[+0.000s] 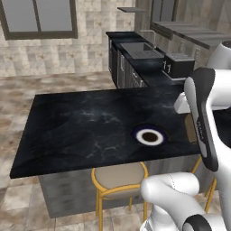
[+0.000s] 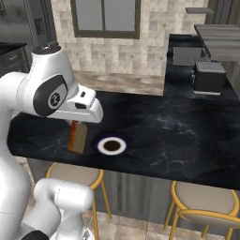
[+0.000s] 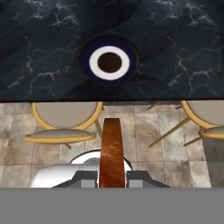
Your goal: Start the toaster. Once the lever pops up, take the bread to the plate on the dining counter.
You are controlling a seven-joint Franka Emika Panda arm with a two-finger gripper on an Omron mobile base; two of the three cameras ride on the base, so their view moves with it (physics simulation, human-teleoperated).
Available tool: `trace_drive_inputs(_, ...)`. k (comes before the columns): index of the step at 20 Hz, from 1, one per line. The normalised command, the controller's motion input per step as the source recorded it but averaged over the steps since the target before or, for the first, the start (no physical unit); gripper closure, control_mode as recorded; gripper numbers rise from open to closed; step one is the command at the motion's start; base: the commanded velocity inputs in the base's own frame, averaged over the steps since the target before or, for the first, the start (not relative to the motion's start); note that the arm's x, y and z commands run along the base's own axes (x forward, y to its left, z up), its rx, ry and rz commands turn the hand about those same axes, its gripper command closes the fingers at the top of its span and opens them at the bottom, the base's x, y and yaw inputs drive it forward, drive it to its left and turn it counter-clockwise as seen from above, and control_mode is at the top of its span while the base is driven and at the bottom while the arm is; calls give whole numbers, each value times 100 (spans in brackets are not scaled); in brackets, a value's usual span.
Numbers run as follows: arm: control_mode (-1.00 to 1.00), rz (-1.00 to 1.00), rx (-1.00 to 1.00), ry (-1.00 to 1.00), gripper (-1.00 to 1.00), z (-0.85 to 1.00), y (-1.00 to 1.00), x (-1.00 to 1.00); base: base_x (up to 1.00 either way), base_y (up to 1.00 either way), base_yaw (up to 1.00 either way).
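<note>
- Bread (image 3: 111,151): a tan-brown slice held on edge between the two dark fingertips (image 3: 85,177), hanging upright just off the near edge of the dining counter (image 1: 81,126), above the floor and stools.
- Gripper (image 3: 112,178): jaws narrow, clamped on the slice's upper end.
- From the right base view, the slice (image 2: 78,137) sits just left of the plate (image 2: 112,146), apart from it.
- Plate: white with a dark blue rim and a dark centre, resting on the island top near its near edge.
- Toaster (image 2: 209,76): black, on the far wall countertop, well apart from the slice.
- Stools (image 1: 119,178): yellow-framed with tan seats, tucked under the near edge of the island.
</note>
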Motion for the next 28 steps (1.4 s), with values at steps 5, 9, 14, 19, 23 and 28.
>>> trace_drive_inputs(5,-100,0,16,0,100,-5,-18,54,0,0,0)
trace_drive_inputs(9,-100,0,19,0,100,-9,-11,60,0,0,0)
trace_drive_inputs(14,-100,0,11,0,100,-32,0,62,0,0,0)
trace_drive_inputs(19,-100,0,5,-2,100,-48,0,56,0,0,0)
trace_drive_inputs(23,-100,0,3,-13,100,-34,-3,29,0,0,0)
trace_drive_inputs(28,-100,0,0,-8,100,-30,0,22,0,0,0)
